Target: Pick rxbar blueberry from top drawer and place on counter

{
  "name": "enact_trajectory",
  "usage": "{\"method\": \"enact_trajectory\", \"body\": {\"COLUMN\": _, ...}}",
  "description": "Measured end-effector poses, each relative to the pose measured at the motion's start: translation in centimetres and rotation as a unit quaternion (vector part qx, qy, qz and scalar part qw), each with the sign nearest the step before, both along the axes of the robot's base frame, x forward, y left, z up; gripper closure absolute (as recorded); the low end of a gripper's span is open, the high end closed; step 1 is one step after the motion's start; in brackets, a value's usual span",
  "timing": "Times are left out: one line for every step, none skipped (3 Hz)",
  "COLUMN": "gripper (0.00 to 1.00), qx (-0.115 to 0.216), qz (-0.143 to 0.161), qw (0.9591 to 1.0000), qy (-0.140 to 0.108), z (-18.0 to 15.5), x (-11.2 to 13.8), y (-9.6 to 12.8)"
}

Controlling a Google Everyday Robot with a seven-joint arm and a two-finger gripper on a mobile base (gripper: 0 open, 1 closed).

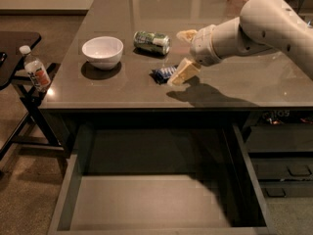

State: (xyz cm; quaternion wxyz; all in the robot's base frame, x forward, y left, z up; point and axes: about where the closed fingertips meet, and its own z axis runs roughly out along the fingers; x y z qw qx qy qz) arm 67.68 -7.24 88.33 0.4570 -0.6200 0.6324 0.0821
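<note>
1. The gripper (178, 57) hung low over the counter (244, 89), its two fingers (183, 72) spread apart and gripping nothing. The lower finger slanted down to the surface.
2. The snack bar (164, 74) lay flat on the counter right at that lower fingertip. Whether the two touched could not be told. With the bar set down, the task looked all but done. The likely risk was in the retreat: a sideways pull might catch the crinkly wrapper and drag or flick the bar. The glossy top would probably let it slide towards the front edge.
3. Just behind the bar, towards the back of the counter, a green-and-white can (151, 41) lay on its side. A nudge could set it rolling.
4. Farther out on the side away from the arm sat a white bowl (102, 52), well apart from the gripper.
5. Below and in front of the gripper, the wide grey drawer (146, 199) stood open. A bar knocked off the edge would probably drop back into it.
6. Farthest off, beyond the bowl, a small bottle (34, 72) stood on a black side table (14, 39) over the brown floor.
</note>
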Motion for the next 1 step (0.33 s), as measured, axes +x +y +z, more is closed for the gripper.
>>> {"method": "enact_trajectory", "body": {"gripper": 0.0, "qx": 0.0, "qz": 0.0, "qw": 1.0, "qy": 0.0, "z": 0.0, "x": 0.0, "y": 0.0}}
